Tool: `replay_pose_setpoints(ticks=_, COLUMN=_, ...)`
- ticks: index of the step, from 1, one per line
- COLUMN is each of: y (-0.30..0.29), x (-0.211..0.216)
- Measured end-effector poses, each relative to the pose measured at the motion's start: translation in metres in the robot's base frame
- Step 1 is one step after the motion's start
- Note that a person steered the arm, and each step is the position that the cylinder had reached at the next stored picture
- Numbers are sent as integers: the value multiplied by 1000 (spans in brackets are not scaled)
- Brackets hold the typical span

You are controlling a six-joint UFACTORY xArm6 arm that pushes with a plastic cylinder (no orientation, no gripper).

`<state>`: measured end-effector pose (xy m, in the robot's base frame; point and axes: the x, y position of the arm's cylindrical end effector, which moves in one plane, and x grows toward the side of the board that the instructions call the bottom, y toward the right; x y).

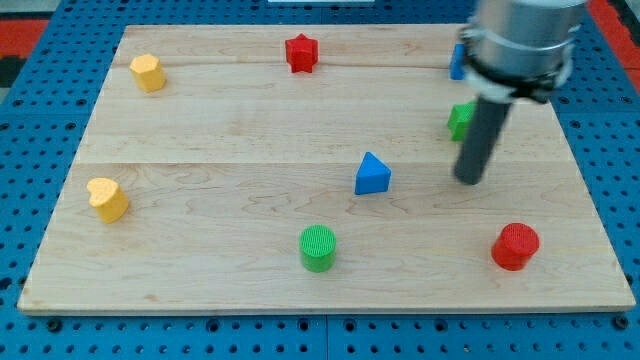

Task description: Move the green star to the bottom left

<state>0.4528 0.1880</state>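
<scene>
The green star [459, 120] lies at the view's right, upper half of the wooden board [200, 150], partly hidden behind my rod. My tip [469, 180] moves low over the board just below the green star and to the right of the blue triangle [372, 174]. The arm's grey body [520, 40] covers the top right corner.
A red star [301, 53] sits at top centre. A yellow block [148, 73] is at top left, a yellow heart [107, 198] at left. A green cylinder [318, 248] is at bottom centre, a red cylinder [515, 246] at bottom right. A blue block [456, 63] peeks from behind the arm.
</scene>
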Motion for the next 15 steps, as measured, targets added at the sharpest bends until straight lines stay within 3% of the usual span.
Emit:
replay_pose_setpoints(ticks=1, y=31, x=-54)
replay_pose_setpoints(ticks=3, y=-85, x=-66)
replay_pose_setpoints(ticks=4, y=-105, x=-100)
replay_pose_setpoints(ticks=5, y=-75, x=-126)
replay_pose_setpoints(ticks=7, y=-209, x=-131)
replay_pose_setpoints(ticks=9, y=-214, x=-87)
replay_pose_setpoints(ticks=10, y=-199, x=-123)
replay_pose_setpoints(ticks=11, y=-153, x=-109)
replay_pose_setpoints(ticks=12, y=-195, x=-76)
replay_pose_setpoints(ticks=14, y=-225, x=4)
replay_pose_setpoints(ticks=15, y=-206, x=40)
